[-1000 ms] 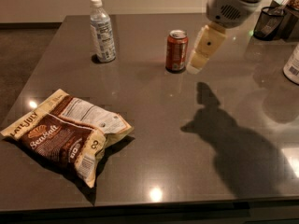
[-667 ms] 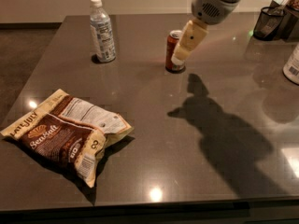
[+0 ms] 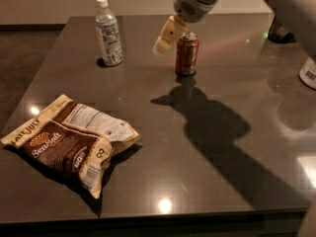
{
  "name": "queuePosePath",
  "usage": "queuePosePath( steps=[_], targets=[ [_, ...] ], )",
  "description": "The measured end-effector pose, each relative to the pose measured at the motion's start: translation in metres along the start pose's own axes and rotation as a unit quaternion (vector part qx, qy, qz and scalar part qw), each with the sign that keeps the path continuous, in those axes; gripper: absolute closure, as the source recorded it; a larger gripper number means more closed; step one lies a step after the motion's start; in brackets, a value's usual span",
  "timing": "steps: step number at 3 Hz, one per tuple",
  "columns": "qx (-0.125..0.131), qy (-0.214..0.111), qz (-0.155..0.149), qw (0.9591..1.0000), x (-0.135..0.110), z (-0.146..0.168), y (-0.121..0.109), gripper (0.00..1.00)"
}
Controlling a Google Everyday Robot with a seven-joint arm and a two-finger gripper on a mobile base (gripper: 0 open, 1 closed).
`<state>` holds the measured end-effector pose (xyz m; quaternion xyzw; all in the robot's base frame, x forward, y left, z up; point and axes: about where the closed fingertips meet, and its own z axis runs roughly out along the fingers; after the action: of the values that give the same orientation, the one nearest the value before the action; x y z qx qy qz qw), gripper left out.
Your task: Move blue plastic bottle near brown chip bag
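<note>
In the camera view, a dark glossy table (image 3: 148, 78) carries everything. The blue plastic bottle (image 3: 108, 33) stands upright at the far left, white cap on top, with bare table all round it. The brown chip bag (image 3: 69, 144) lies flat at the near left, its "Sea Salt" front facing the near edge and its white printed panel lying flat on the same upward face. The two are well apart, the bottle far and the bag near. A red soda can (image 3: 187, 53) stands upright to the right of the bottle, near the far middle. The gripper (image 3: 161, 45) hangs above the table between bottle and can, just beside the can's upper left and tilted down to the left. It holds nothing, and it is fully open. The arm's shadow (image 3: 212, 127) spreads across the table right of centre. At the right edge a white container (image 3: 309, 73) is partly cut off, and a dark object (image 3: 279, 31) sits farther back.
</note>
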<state>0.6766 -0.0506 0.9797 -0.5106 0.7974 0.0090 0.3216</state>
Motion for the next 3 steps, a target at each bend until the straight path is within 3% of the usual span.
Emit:
queuePosePath(
  steps=[2,3],
  targets=[
    [0.006,-0.034,0.028,0.999,-0.06,0.058,-0.001,0.0],
    [-0.005,-0.053,0.041,0.9977,-0.09,0.081,0.005,0.0]
  ],
)
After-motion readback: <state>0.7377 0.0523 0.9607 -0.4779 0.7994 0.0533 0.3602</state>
